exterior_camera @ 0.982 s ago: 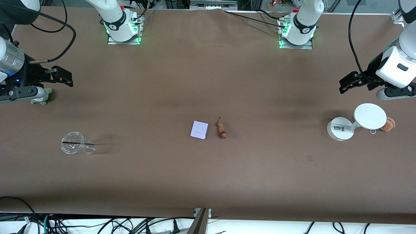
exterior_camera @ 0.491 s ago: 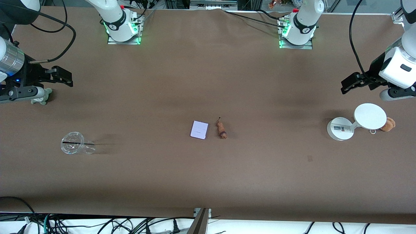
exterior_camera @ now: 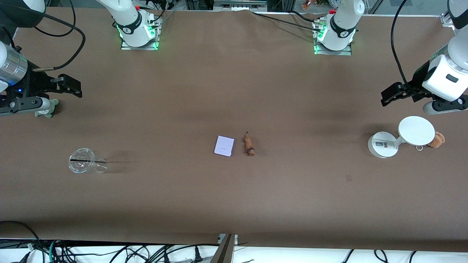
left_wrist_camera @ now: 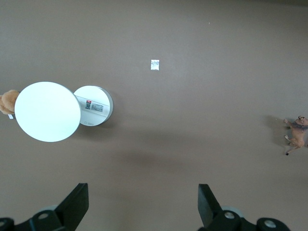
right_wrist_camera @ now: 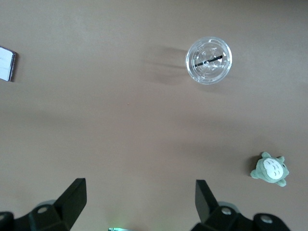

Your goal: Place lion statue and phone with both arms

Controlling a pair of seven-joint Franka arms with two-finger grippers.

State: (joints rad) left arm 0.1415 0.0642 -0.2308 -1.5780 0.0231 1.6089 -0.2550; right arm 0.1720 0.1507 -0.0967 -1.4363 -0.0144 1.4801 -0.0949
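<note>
The lion statue (exterior_camera: 249,146), a tiny orange-brown figurine with a dark band, lies mid-table beside the phone (exterior_camera: 224,145), a flat pale lavender slab. They lie close together but apart. My left gripper (exterior_camera: 389,95) hangs open and empty over bare table at the left arm's end, by the white stand. Its wrist view catches the lion statue (left_wrist_camera: 298,134) at the edge, far from the left gripper (left_wrist_camera: 143,192). My right gripper (exterior_camera: 71,86) hangs open and empty over the right arm's end. The phone (right_wrist_camera: 6,64) shows at the edge of that view, far from the right gripper (right_wrist_camera: 139,190).
A white two-disc stand (exterior_camera: 398,137) and a brown plush toy (exterior_camera: 437,139) sit at the left arm's end. At the right arm's end are a clear cup (exterior_camera: 82,165) and a grey-green plush (exterior_camera: 46,109). A small white scrap (left_wrist_camera: 155,64) lies on the cloth.
The left arm's hand has shifted slightly over its end of the table. The right arm, the lion statue and the phone have not moved.
</note>
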